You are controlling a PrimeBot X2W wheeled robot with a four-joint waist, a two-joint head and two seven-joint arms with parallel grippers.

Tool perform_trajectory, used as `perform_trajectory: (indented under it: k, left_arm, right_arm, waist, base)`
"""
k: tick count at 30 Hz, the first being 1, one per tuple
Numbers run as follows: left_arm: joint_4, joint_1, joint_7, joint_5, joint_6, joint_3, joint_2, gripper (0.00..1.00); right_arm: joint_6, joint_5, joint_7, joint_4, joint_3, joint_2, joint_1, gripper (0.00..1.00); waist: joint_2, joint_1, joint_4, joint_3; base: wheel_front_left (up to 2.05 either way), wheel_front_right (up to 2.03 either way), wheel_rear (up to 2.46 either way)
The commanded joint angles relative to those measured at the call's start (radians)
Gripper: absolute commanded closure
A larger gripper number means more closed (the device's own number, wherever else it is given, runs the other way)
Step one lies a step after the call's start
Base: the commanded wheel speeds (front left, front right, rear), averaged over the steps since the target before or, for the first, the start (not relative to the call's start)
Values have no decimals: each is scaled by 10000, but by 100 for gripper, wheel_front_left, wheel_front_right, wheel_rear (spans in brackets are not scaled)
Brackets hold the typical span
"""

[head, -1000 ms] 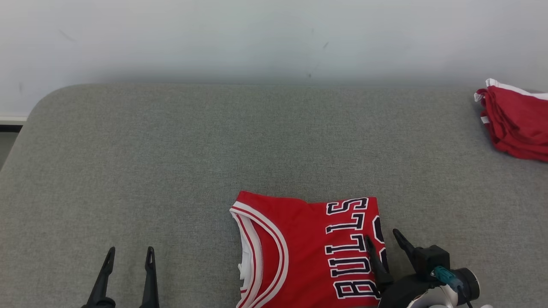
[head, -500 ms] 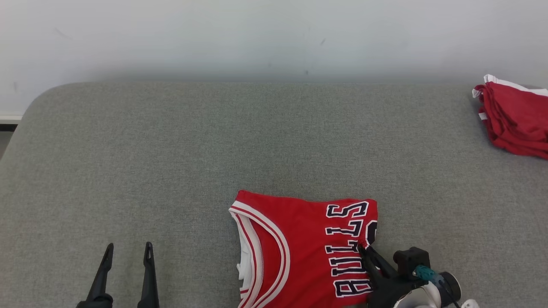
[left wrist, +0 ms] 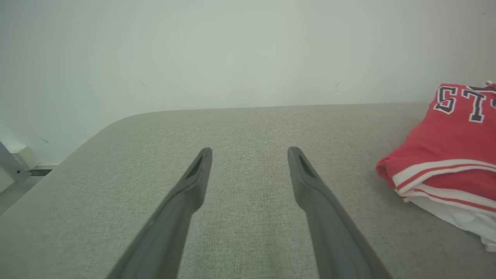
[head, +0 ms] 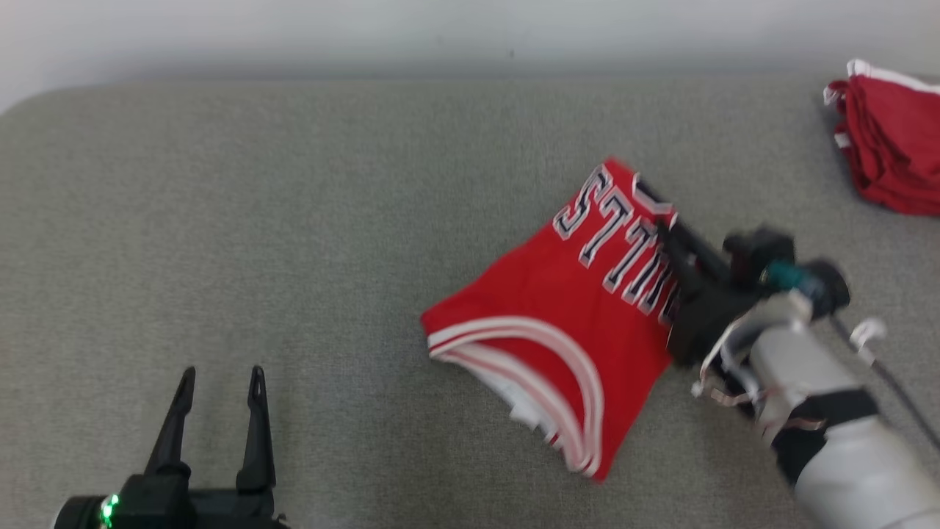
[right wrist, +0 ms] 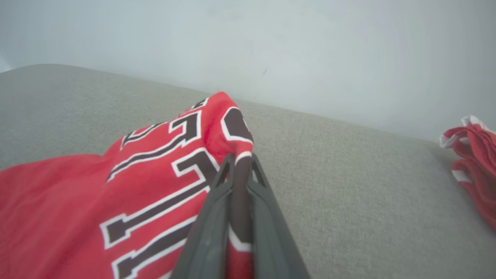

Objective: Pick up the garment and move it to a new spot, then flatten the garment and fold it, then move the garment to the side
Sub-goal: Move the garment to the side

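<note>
The garment (head: 558, 323) is a folded red jersey with dark lettering and white trim, lying tilted on the grey padded table (head: 294, 220), its lettered end raised toward the far right. My right gripper (head: 664, 229) is shut on that lettered edge; in the right wrist view the garment (right wrist: 116, 186) has its cloth pinched between the fingers (right wrist: 209, 217) of the right gripper (right wrist: 240, 161). My left gripper (head: 219, 376) stands open at the lower left with nothing between its fingers (left wrist: 190, 186). The left wrist view has the left gripper (left wrist: 250, 152) with the garment (left wrist: 445, 155) off to its right.
A pile of red cloth with white trim (head: 892, 139) lies at the far right edge of the table, also in the right wrist view as the red pile (right wrist: 474, 155). A pale wall (head: 440, 29) runs behind the table.
My right gripper shut on the jersey's lettered edge, then dragged it up and to the right, turning it. The head view has also shifted downward. The left gripper has shifted a little.
</note>
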Motion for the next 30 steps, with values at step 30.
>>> perform_trajectory:
  k: [30]
  left_arm:
    - [-1756,-2231,-29,763,-346,32,460,0]
  right_arm:
    - [-31,1074,127,1242,26,-3170,-6940,100]
  waist:
    - [-1,-1,-1783,4491]
  base:
    - [0,0,0]
